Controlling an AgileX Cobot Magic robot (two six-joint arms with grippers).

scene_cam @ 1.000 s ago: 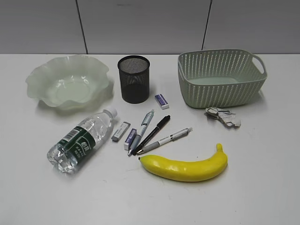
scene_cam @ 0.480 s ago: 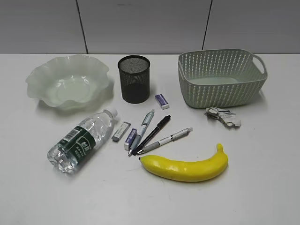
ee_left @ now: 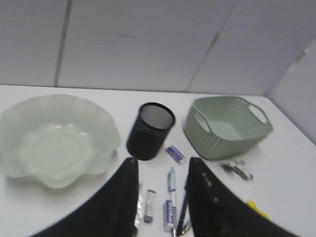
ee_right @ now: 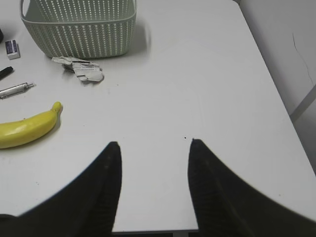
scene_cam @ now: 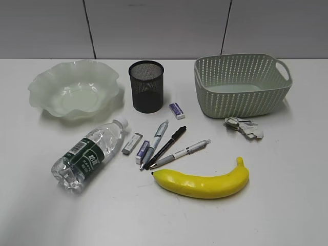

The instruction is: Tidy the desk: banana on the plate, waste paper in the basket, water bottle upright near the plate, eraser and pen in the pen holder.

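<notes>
the banana lies flat near the front edge of the desk, stem toward the basket at the back right. the waste paper sits just before the basket. the bottle lies on its side before the plate at the back left. pens and erasers lie before the pen holder. the left gripper and right gripper hang apart-jawed, holding nothing.

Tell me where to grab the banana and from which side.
Grip the banana at its thick middle, coming straight down from above. It lies flat on the desk, long axis running left to right, with bare surface in front and behind, so the end effector fingers should close front-to-back across the body; the pens lie behind its left end.
</notes>
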